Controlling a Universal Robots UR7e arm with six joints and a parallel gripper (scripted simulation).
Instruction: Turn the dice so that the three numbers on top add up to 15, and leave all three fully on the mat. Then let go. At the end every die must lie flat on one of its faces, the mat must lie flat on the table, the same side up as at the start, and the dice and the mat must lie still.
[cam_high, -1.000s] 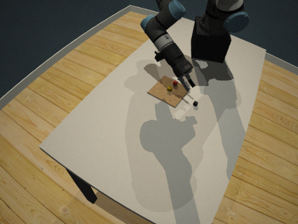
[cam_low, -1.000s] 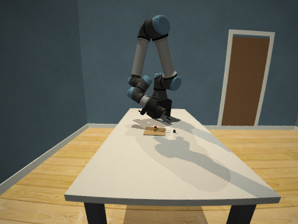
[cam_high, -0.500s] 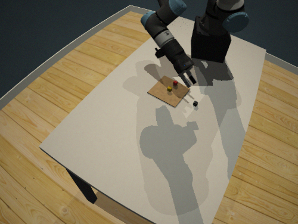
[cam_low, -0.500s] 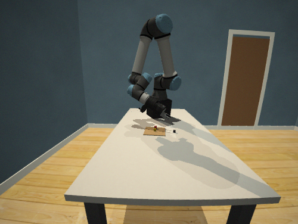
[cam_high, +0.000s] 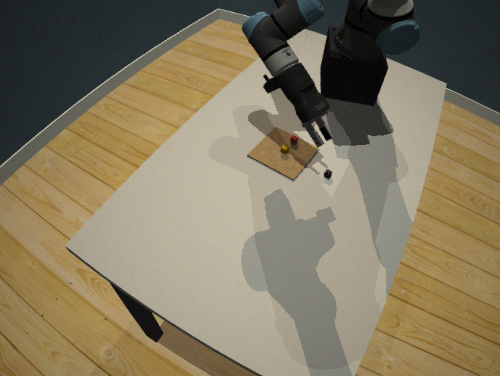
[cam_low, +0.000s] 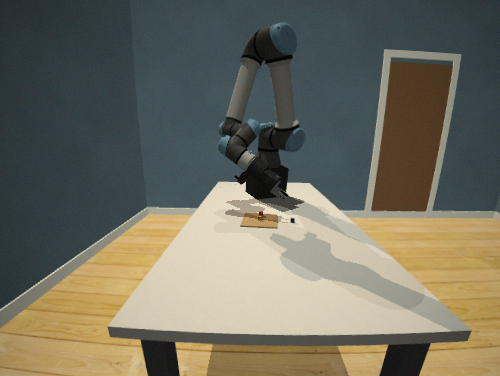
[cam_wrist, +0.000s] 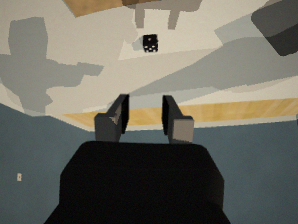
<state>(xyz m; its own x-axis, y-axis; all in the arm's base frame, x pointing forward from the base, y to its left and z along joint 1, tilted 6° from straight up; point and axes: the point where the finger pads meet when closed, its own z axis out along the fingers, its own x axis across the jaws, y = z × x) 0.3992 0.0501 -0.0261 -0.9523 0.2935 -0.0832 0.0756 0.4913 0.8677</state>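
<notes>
Your gripper is let loose: its two fingers stand apart with nothing in between. It hangs tipped over the table, maybe so you can look at the black die, which sits at 12 o'clock in the wrist view.

From above, that die is off the mat, near its 4 o'clock side. It must go on the mat, so I think you need it next. The yellow die is on the mat, with the red die near its 1 o'clock. The top dots are too small to add up. Leave the fingers wide so the die can fit.
</notes>
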